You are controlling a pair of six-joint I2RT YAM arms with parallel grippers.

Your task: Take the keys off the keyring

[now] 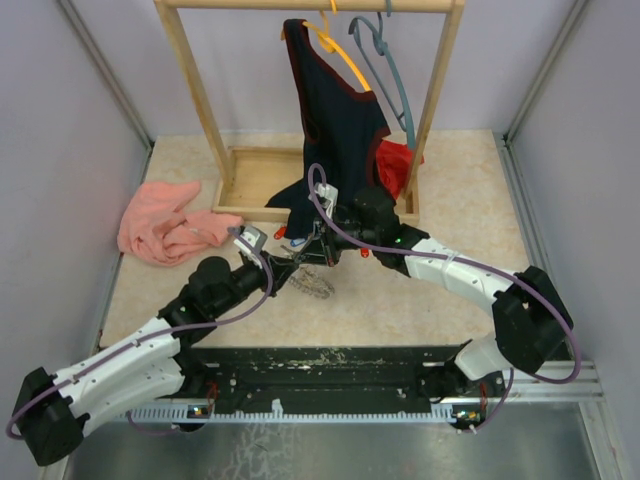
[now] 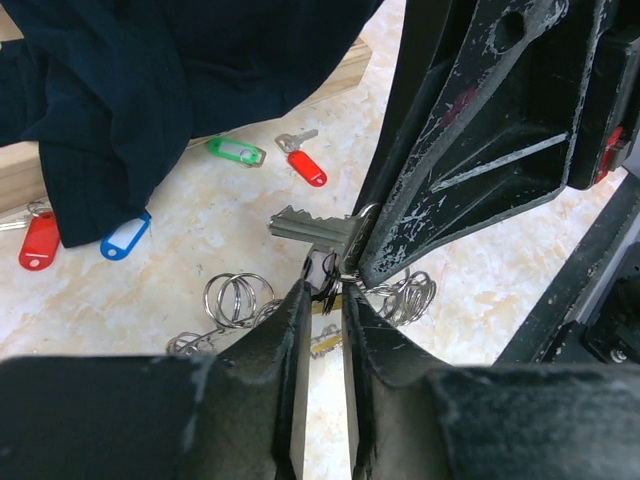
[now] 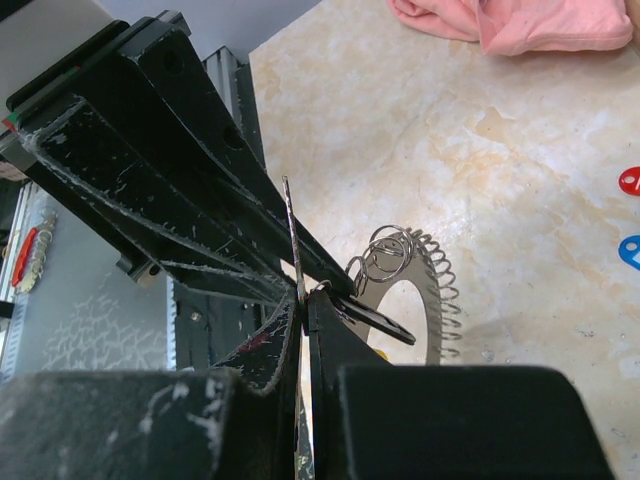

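Note:
The keyring [image 1: 312, 282] hangs from the grippers, a grey disc with wire loops round its edge [image 3: 436, 318]. My right gripper [image 3: 303, 300] is shut on a bare silver key [image 2: 310, 228], seen edge-on in its own view. My left gripper [image 2: 325, 285] meets it tip to tip, shut on a black tag [image 3: 377, 318] and the small split ring by the key's head. From above the left gripper [image 1: 297, 258] and the right gripper [image 1: 318, 250] touch just over the ring. Loose keys lie nearby: green tag [image 2: 237, 151], red tag [image 2: 307, 167], blue tag [image 2: 125, 238], another red tag [image 2: 38, 242].
A dark garment [image 1: 335, 120] hangs from a wooden rack [image 1: 250, 175] right behind the grippers, its hem on the table near the loose keys. Orange and grey hangers [image 1: 380, 55] hang above. A pink cloth [image 1: 165, 225] lies at left, a red cloth [image 1: 395, 165] behind.

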